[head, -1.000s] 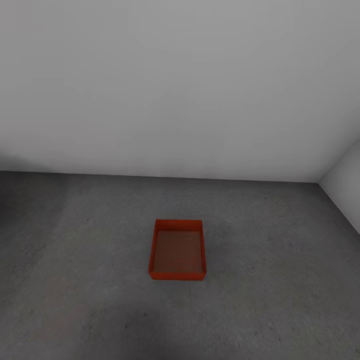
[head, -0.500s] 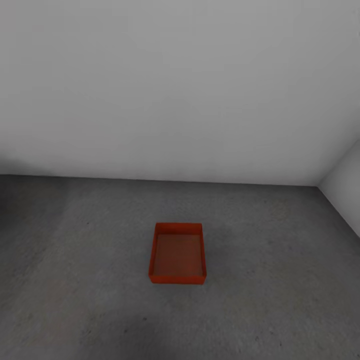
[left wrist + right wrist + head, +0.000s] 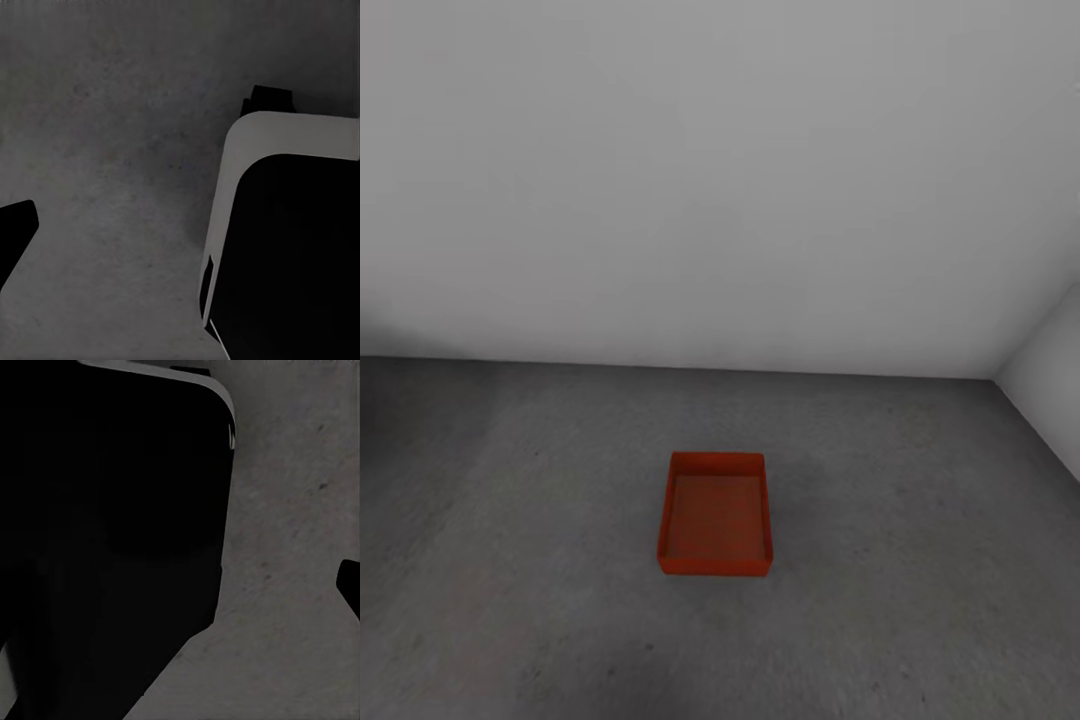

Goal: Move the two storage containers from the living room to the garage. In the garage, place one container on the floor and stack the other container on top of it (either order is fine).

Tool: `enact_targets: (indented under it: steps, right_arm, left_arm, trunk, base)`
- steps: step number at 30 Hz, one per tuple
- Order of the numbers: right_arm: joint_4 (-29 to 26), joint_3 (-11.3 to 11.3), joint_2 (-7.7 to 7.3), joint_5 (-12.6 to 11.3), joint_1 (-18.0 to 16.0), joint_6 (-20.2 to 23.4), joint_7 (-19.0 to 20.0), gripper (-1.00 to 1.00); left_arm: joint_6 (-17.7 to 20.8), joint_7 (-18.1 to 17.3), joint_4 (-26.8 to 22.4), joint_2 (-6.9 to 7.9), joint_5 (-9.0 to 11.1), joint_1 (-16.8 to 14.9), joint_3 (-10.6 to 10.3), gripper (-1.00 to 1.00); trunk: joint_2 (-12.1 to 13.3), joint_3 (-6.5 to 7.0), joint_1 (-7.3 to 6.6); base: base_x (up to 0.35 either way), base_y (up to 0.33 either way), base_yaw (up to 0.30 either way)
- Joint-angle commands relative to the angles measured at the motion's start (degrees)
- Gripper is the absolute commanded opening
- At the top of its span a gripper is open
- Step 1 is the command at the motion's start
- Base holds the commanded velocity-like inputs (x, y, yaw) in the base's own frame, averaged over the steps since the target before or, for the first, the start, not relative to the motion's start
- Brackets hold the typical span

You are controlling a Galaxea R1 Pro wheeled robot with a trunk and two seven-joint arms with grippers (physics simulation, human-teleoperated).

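Grey concrete floor (image 3: 920,560) under one red-orange container (image 3: 715,514), seemingly empty.

Bare garage: concrete floor (image 3: 920,560), white walls (image 3: 720,180)

White back wall (image 3: 720,170) – plain, unmarked, spans most of the width of the head view. A second white wall (image 3: 1050,400) meets it on the right, forming a corner. A faint dark shadow patch (image 3: 630,680) lies low in the head view – soft edges, no clear source visible.
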Motion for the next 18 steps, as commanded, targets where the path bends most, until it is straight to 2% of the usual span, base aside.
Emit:
enact_targets:
  steps: [1,18]
  right_arm:
    - [0.19,0.48,0.05,-0.43,-0.07,-0.3,-0.1,1.0]
    - [0.19,0.48,-0.05,-0.37,-0.08,-0.29,-0.1,1.0]
  left_arm:
    - [0.18,0.08,-0.03,0.0,0.54,-0.02,-0.08,1.0]
    - [0.18,0.08,-0.03,0.0,0.54,-0.02,-0.09,1.0]
  trunk:
    - [-0.03,0.06,0.0]
    - [-0.03,1.62,0.0]
  base:
    - [0.0,0.0,0.0]
    - [0.0,0.0,0.0]
